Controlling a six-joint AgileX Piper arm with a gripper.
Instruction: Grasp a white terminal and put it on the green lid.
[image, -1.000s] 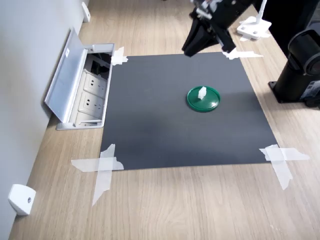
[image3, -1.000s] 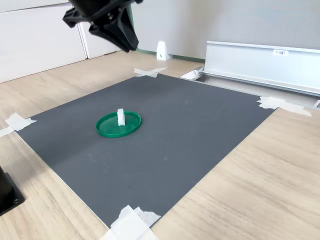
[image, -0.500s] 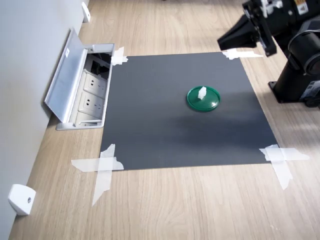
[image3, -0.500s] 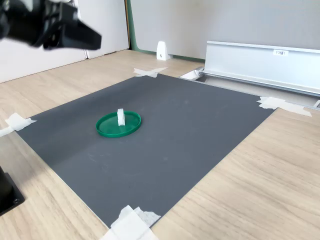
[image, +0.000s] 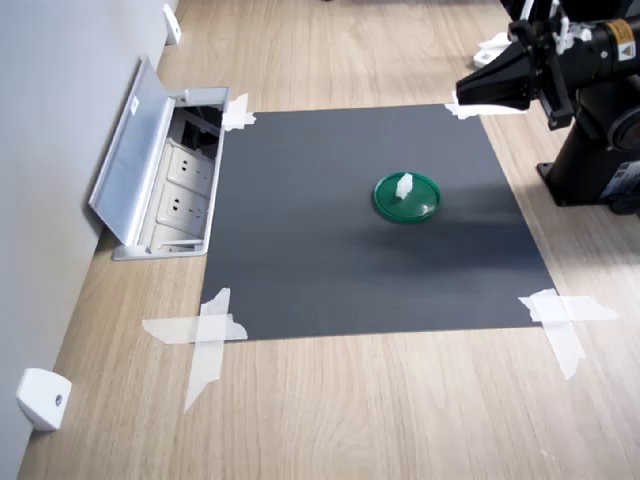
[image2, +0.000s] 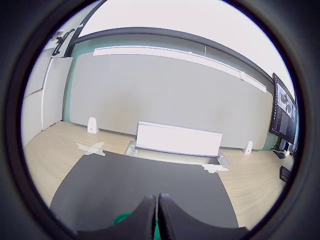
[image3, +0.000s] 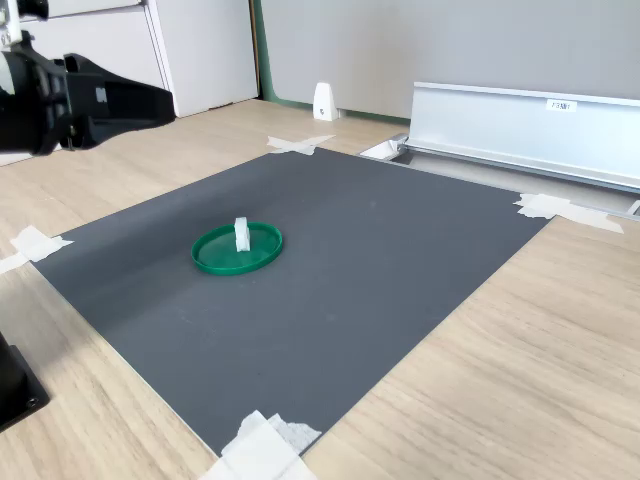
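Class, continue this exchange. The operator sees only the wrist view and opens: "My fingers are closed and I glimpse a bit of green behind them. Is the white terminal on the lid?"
Observer: Yes. In both exterior views the white terminal stands upright on the green lid.
Operator: Is my gripper above it?
Observer: No. In the first exterior view the gripper hangs near the black mat's taped upper-right corner, clear of the lid.

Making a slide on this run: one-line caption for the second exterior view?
White terminal standing on the green lid on the dark mat, shut gripper withdrawn.
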